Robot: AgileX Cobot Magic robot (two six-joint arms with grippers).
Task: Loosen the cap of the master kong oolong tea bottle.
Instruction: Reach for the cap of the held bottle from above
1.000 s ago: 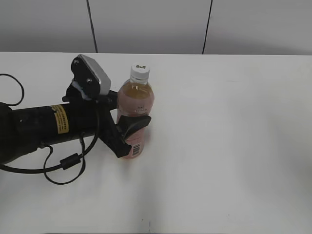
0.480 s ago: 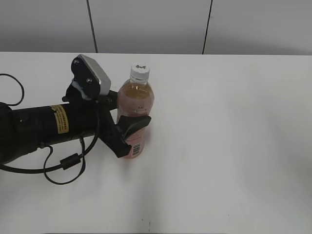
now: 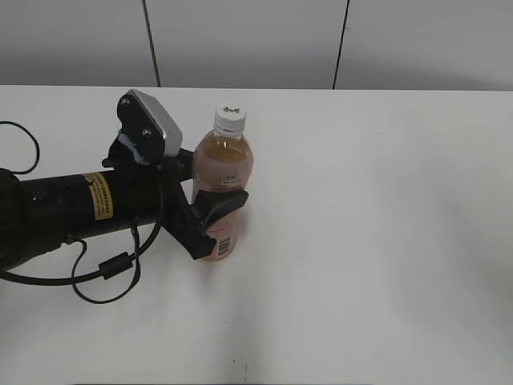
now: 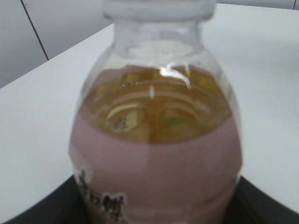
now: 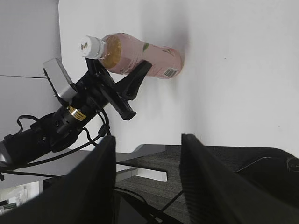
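The master kong oolong tea bottle [image 3: 221,188] stands upright on the white table, amber tea above a pink label with a barcode. Its white cap [image 3: 229,118] is on top. My left gripper [image 3: 210,210] is shut on the bottle's body, a black finger [image 3: 222,204] across the label. The left wrist view shows the bottle [image 4: 156,154] close up, filling the frame, with the cap's lower edge [image 4: 156,8] at the top. The right wrist view shows the bottle [image 5: 140,55] and cap [image 5: 88,46] from afar. My right gripper [image 5: 147,179] is open and empty, far off the bottle and outside the exterior view.
A black cable [image 3: 100,277] loops on the table under the left arm [image 3: 64,212]. The white table [image 3: 377,241] stretches wide to the right of the bottle. A grey wall with dark seams [image 3: 343,44] runs behind it.
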